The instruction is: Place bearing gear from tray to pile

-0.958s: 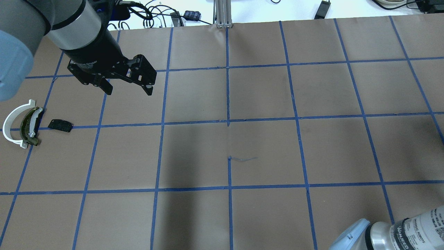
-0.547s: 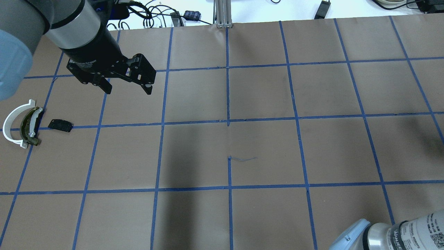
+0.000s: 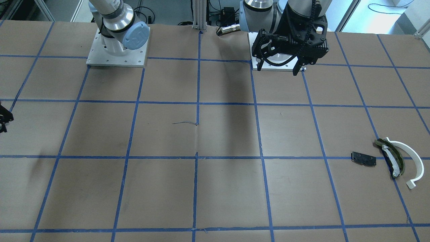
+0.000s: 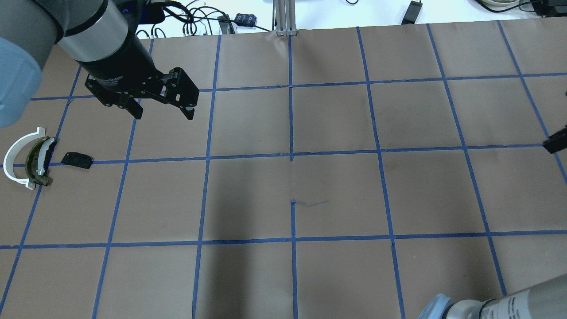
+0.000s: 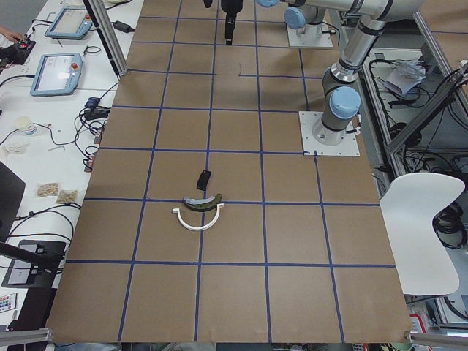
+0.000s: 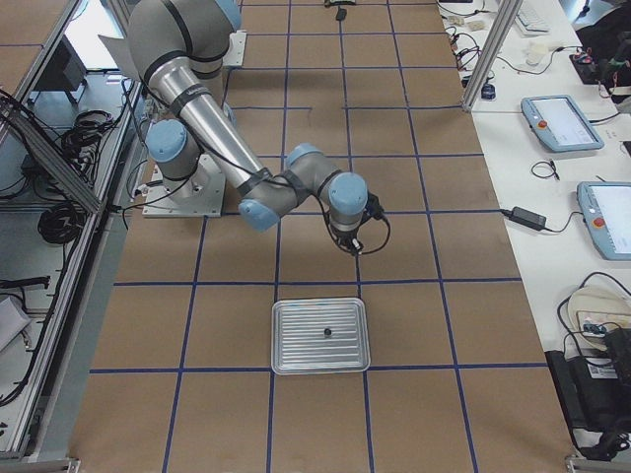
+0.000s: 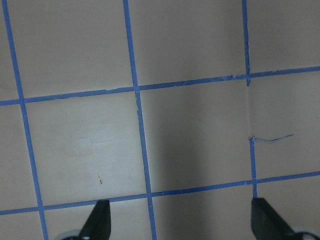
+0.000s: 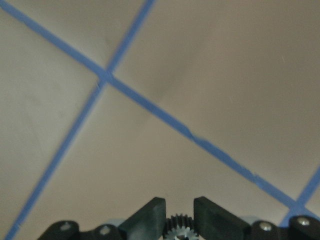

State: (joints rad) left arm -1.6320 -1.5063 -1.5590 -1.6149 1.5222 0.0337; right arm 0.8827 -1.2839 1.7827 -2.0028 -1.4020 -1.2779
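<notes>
The right gripper was clamped on the bearing gear above the right end of the table, well apart from the pile at the left edge, while the left gripper hung empty, fingers spread wide, right of that pile.

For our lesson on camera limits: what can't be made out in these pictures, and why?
The small grey toothed gear: right wrist view, bottom edge cuts it, right gripper covers its sides.
The dark speck on the ribbed silver tray: exterior right view, too small to identify.
Right gripper: overhead view, mostly beyond the right edge.
</notes>
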